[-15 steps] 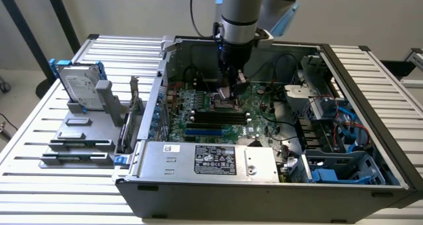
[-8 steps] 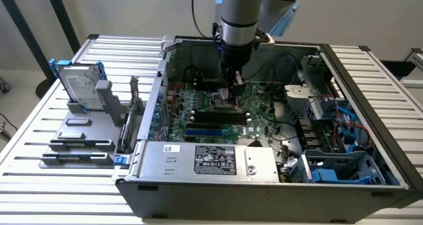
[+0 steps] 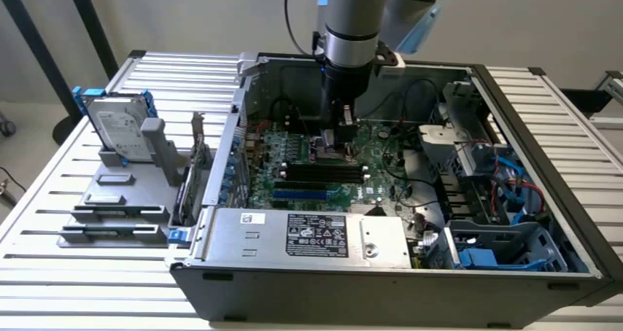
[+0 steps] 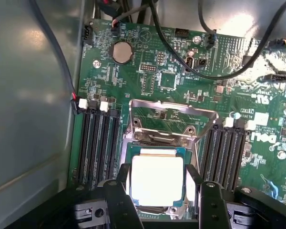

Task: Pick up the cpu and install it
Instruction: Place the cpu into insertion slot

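The cpu [image 4: 157,180], a small square chip with a pale metal top on a green edge, lies level right over the open socket [image 4: 133,143] on the motherboard [image 4: 181,86]. The socket's metal load plate [image 4: 171,114] is tipped up beyond it. My gripper [image 4: 159,172] has its two black fingers [image 4: 121,191] against opposite sides of the cpu, shut on it. Whether the chip rests in the socket or hovers just above it I cannot tell. In the exterior view my gripper [image 3: 336,140] reaches straight down into the open computer case [image 3: 545,127], low over the board.
Black memory slots [image 4: 97,143] flank the socket on both sides. Black cables [image 4: 190,52] cross the board beyond it, and the case wall [image 4: 33,119] stands close. A labelled power supply box [image 3: 311,236] sits at the case front. A hard drive [image 3: 122,130] stands outside on the exterior view's left.
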You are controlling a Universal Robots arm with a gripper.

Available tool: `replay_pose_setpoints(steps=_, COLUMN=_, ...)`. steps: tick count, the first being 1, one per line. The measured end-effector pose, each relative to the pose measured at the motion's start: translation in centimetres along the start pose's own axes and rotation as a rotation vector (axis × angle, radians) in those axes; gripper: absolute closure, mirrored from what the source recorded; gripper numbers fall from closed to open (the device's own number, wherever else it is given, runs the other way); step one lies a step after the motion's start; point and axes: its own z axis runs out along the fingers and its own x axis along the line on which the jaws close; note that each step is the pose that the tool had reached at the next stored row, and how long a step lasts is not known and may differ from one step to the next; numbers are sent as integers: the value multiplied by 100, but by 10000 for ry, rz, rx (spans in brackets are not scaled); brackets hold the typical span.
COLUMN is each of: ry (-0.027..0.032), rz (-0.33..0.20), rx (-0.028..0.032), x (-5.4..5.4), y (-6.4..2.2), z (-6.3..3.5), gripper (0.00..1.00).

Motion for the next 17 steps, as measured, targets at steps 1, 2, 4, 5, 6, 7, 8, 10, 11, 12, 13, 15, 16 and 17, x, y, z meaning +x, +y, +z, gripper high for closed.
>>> replay_pose_setpoints(steps=1, ry=-1, rz=137, rx=7, x=0, y=0, z=2, gripper=45)
replay_pose_setpoints(steps=2, ry=-3, rz=278, rx=14, x=0, y=0, z=4, gripper=45)
replay_pose_setpoints(steps=4, ry=-5, rz=529, rx=31, x=0, y=0, z=11, gripper=45)
replay_pose_setpoints(steps=5, ry=-7, rz=612, rx=37, x=-1, y=-1, z=17, gripper=45)
replay_pose_setpoints(steps=6, ry=-8, rz=670, rx=38, x=-1, y=-3, z=25, gripper=45)
replay_pose_setpoints(steps=7, ry=-7, rz=698, rx=38, x=-5, y=-9, z=32, gripper=45)
replay_pose_setpoints(steps=8, ry=-9, rz=714, rx=42, x=-12, y=-17, z=35, gripper=45)
replay_pose_setpoints(steps=10, ry=-8, rz=746, rx=43, x=-26, y=-34, z=42, gripper=45)
replay_pose_setpoints(steps=11, ry=-7, rz=756, rx=43, x=-35, y=-47, z=43, gripper=45)
replay_pose_setpoints(steps=12, ry=-2, rz=778, rx=42, x=-39, y=-58, z=43, gripper=45)
replay_pose_setpoints(steps=13, ry=7, rz=811, rx=40, x=-42, y=-67, z=43, gripper=45)
replay_pose_setpoints(steps=15, ry=32, rz=890, rx=36, x=-47, y=-78, z=44, gripper=45)
replay_pose_setpoints(steps=16, ry=39, rz=937, rx=34, x=-49, y=-82, z=44, gripper=45)
replay_pose_setpoints(steps=17, ry=44, rz=968, rx=36, x=-53, y=-84, z=43, gripper=45)
